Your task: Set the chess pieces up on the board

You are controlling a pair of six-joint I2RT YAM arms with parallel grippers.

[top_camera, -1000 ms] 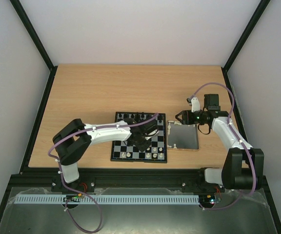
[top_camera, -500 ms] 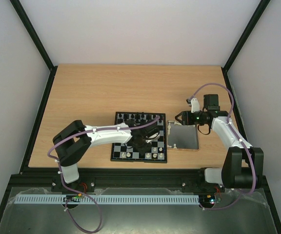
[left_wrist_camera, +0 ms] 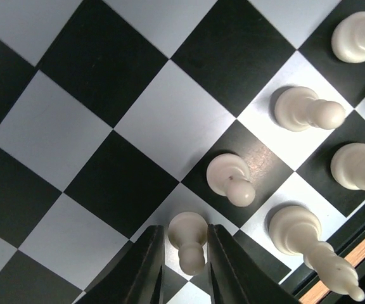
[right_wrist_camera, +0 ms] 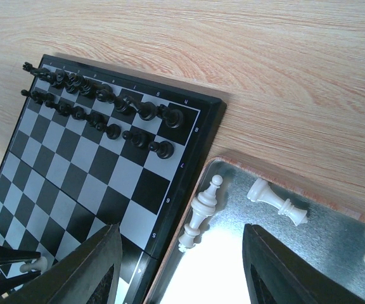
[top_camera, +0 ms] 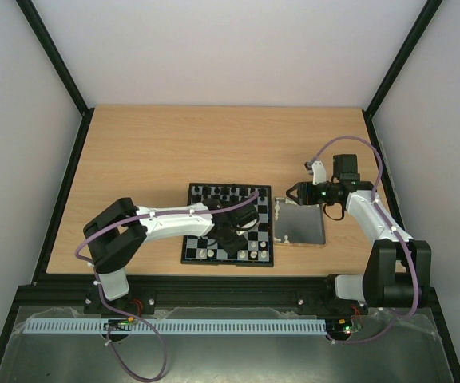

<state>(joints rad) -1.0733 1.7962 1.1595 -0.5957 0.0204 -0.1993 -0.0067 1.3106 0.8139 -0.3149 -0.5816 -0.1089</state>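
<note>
The board (top_camera: 192, 242) lies mid-tabletop (top_camera: 158, 152), with black pieces (top_camera: 227, 191) along its upper edge and white pieces (top_camera: 246, 254) along its lower edge. The left arm (top_camera: 174, 219) reaches in from the lower left, its dark end low over the middle squares. Just right of the board, a tray (top_camera: 303, 227) has loose white pieces (top_camera: 279, 212) at its left rim. The right arm (top_camera: 367, 209) ends over the tray's upper edge.

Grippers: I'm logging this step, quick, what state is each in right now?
Left gripper: fingers closely flank a white pawn; whether they grip it cannot be told.
Right gripper: open, holding nothing.
</note>
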